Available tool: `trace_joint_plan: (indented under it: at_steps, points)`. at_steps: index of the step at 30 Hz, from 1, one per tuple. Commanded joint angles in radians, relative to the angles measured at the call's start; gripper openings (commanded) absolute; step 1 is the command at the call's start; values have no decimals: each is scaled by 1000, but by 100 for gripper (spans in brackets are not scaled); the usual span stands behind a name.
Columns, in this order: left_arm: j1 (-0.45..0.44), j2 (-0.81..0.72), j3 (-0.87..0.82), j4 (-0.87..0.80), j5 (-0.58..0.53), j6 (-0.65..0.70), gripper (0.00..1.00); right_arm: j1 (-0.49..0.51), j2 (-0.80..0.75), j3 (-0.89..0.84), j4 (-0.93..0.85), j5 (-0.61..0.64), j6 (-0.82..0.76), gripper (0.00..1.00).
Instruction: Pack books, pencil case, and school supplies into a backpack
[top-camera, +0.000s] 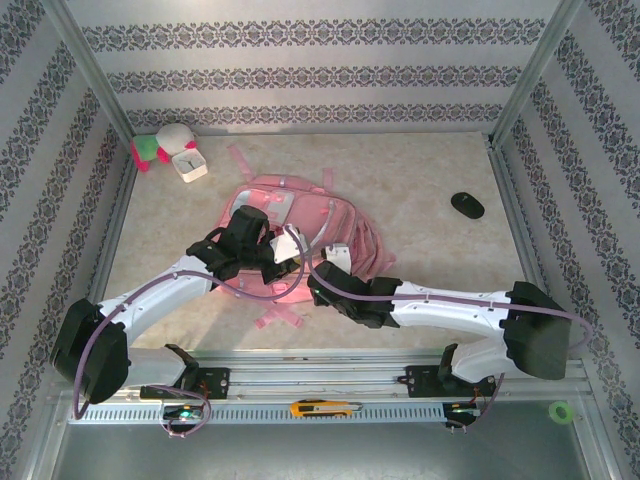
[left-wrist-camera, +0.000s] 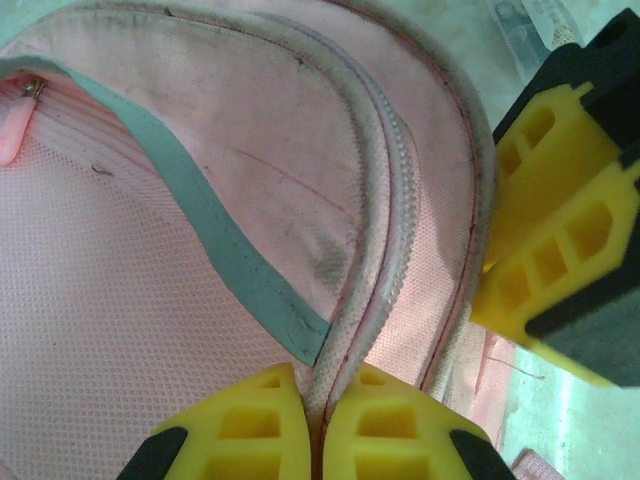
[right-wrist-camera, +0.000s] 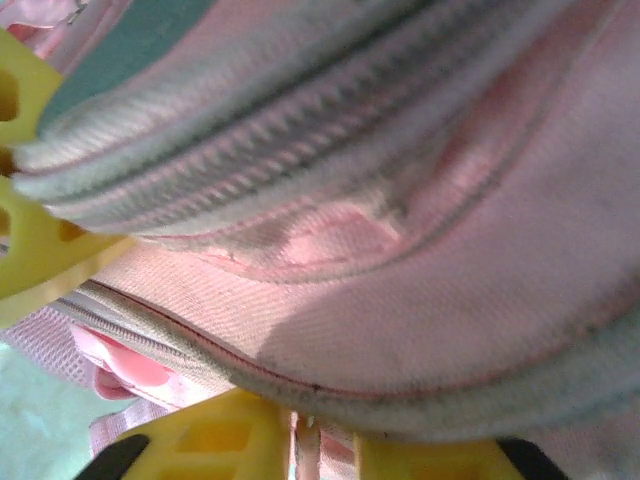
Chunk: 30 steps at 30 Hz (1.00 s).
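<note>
The pink backpack (top-camera: 340, 225) lies flat in the middle of the table. My left gripper (left-wrist-camera: 320, 420) is shut on its white-trimmed zip edge (left-wrist-camera: 385, 200), where the fabric runs straight down between the two yellow fingers. My right gripper (right-wrist-camera: 320, 445) sits just to the right of the left one (top-camera: 316, 278), under a fold of the backpack (right-wrist-camera: 420, 260). Its jaws stand close together with a thin strip of the bag between them. Its yellow fingers (left-wrist-camera: 560, 250) appear in the left wrist view. The books and pencil case are out of view.
A black oval object (top-camera: 467, 205) lies at the right. A white square clock (top-camera: 190, 163) and a plush toy (top-camera: 160, 143) sit in the far left corner. A yellow knife (top-camera: 322, 408) and a green ring (top-camera: 561, 411) rest by the near rail.
</note>
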Motion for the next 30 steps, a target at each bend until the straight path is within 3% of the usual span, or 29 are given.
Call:
trace_joint_plan:
  at_steps: [1,5,13,19,22,24,26,30]
  points:
    - [16,-24,29,-37,23,-26,0,-6,-34,13,-116,112,27,14]
    - [32,-11,31,-63,-8,-1,0,-13,-72,9,-191,97,34,9]
    - [53,12,51,-149,-59,112,0,-142,-172,-63,-230,-119,-27,0]
    - [58,1,51,-203,-27,192,0,-293,-231,-150,-97,-397,-219,0]
    - [57,-11,47,-194,-6,157,11,-338,-243,-179,-53,-485,-258,0]
    - [57,-34,46,-171,5,70,32,-358,-246,-196,-46,-499,-261,0]
    - [58,-74,38,-108,-37,-129,49,-363,-246,-203,-44,-505,-271,0]
    - [58,-172,61,-137,-345,-562,59,-360,-247,-215,-23,-526,-270,0]
